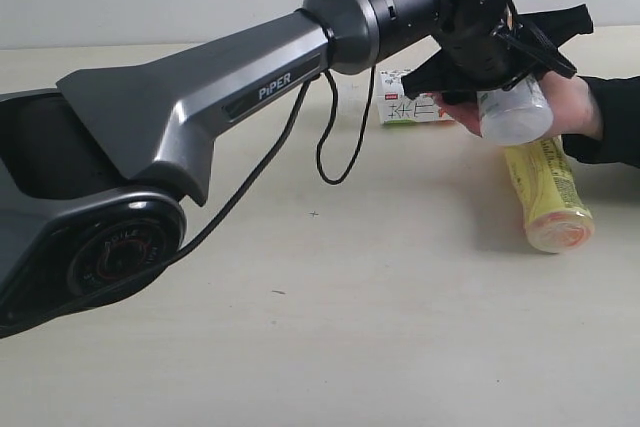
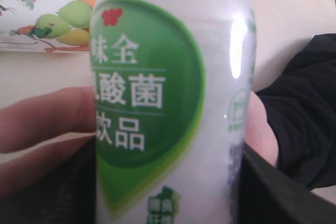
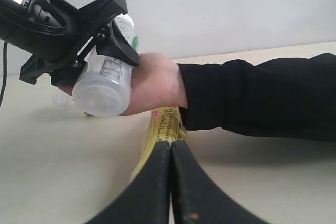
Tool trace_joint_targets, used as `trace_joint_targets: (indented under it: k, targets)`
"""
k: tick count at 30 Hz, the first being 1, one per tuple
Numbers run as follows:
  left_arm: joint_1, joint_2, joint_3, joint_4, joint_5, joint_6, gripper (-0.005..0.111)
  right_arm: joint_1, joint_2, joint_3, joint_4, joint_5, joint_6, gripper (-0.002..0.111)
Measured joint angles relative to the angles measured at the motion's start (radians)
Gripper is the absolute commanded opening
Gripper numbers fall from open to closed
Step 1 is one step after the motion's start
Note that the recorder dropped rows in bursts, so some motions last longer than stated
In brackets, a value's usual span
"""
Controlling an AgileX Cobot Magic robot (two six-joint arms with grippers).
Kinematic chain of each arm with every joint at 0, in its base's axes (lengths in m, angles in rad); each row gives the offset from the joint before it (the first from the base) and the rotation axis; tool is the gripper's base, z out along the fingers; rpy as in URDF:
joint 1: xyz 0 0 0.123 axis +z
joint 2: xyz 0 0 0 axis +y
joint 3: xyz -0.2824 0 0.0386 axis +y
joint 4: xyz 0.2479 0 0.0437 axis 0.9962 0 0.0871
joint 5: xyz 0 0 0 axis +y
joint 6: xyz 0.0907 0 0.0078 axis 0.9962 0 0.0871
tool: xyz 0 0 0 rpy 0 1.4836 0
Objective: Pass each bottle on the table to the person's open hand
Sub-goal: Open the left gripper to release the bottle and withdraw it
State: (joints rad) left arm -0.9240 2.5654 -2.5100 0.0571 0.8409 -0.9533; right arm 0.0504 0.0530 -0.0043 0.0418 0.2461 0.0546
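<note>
Left gripper (image 1: 500,72) is clamped on the cloudy white bottle (image 1: 515,115), jaws spread just to the bottle's width, and the bottle lies in the person's hand (image 1: 572,107), touching the palm. The exterior view shows the left arm reaching across to the hand. It does not show the label. The left wrist view does: a green label with white characters fills that frame, with fingers (image 2: 44,121) curled on one side of the bottle and a black sleeve (image 2: 299,108) on the other.

Yellow tea bottle (image 1: 548,192) lies on its side on the table (image 1: 300,327), just under and in front of the hand. Floral-label bottle (image 1: 415,107) lies on the table just beyond the hand, partly hidden by the gripper.

Only the right wrist view shows the right gripper (image 3: 170,148): fingers pressed together, nothing between them, over the table, pointing at the hand with the tea bottle just ahead.
</note>
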Motion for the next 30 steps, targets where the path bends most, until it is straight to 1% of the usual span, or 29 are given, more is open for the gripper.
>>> trace_joint_targets:
  k: [2,5,10,17,30]
  targets:
    - [0.000,0.000,0.000,0.000,0.000,0.000,0.064,0.000,0.000,0.000,0.000,0.000,0.000,0.000]
    - [0.000,0.000,0.000,-0.002,0.000,0.000,0.073,0.000,0.000,0.000,0.000,0.000,0.000,0.000]
    - [0.000,0.000,0.000,-0.005,0.000,0.000,0.084,0.000,0.000,0.000,0.000,0.000,0.000,0.000]
    - [0.000,0.000,0.000,-0.005,0.002,0.026,0.085,0.000,0.000,0.000,0.000,0.000,0.000,0.000]
    - [0.000,-0.028,0.000,-0.005,0.079,0.081,0.085,0.000,0.000,0.000,0.000,0.000,0.000,0.000]
